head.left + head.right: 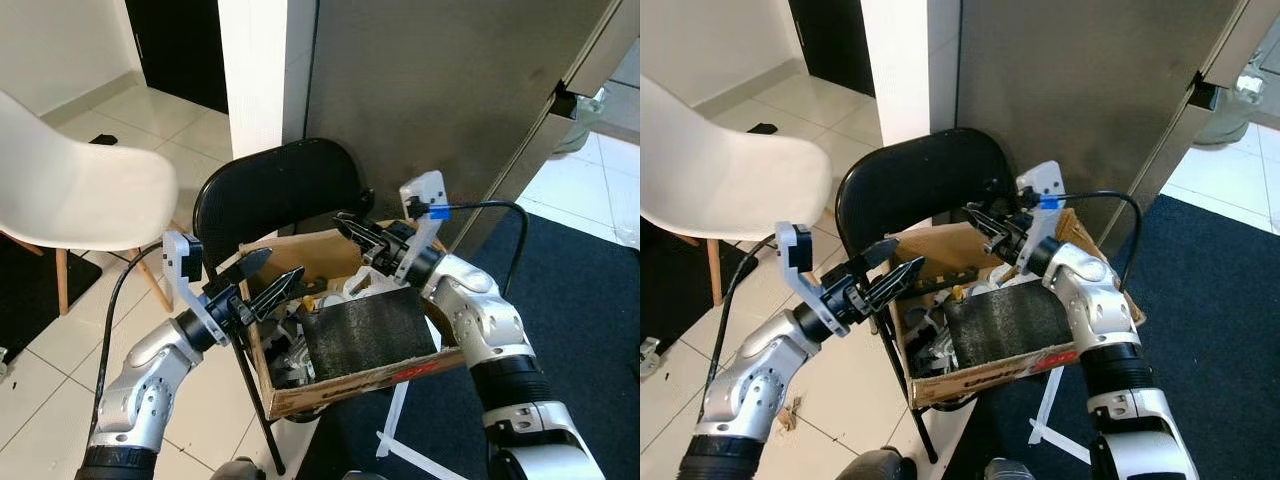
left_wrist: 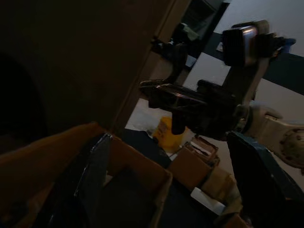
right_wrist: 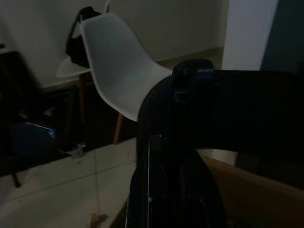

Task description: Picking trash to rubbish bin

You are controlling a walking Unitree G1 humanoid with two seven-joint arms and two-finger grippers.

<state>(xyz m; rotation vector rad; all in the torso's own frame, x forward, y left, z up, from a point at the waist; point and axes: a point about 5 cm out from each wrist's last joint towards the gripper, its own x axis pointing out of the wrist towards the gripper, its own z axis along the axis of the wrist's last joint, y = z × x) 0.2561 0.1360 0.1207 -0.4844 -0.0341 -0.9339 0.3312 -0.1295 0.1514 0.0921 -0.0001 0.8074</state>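
Box: a cardboard box [image 1: 345, 385] of trash sits on the seat of a black chair [image 1: 275, 190], with a dark flat sheet [image 1: 368, 333] lying across its top.
Left gripper [image 1: 268, 280]: over the box's left edge, jaws parted, nothing between them.
Right gripper [image 1: 356, 232]: above the box's back rim, near the chair back; whether its jaws are open or closed cannot be told.
Trash: papers and small items heaped inside the box.
Surroundings: white chair [image 1: 75, 190] at left, grey wall panel [image 1: 440, 90] behind, tiled floor [image 1: 190, 400].
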